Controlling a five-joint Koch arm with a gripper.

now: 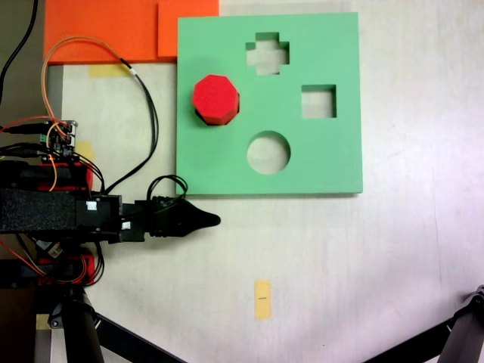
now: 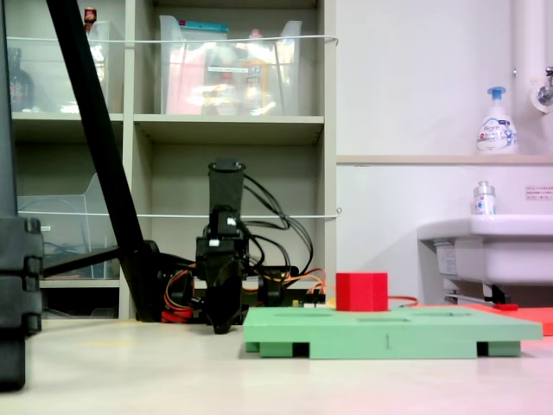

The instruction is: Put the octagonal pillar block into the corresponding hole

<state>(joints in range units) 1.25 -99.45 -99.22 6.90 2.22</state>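
Observation:
The red octagonal pillar block stands upright on the left part of the square green foam board, rising above its surface. The corresponding hole is hidden; no eight-sided cutout shows, and I cannot tell how deep the block sits. My black gripper lies low over the table just below the board's lower left corner in the first exterior view, well apart from the block. Its fingers meet in a point with nothing between them. In the second exterior view the gripper hangs down left of the board.
The board also has a cross cutout, a square cutout and a round cutout. Orange foam sheets lie at the top left. Loose cables run beside the board's left edge. A yellow tape strip marks the table.

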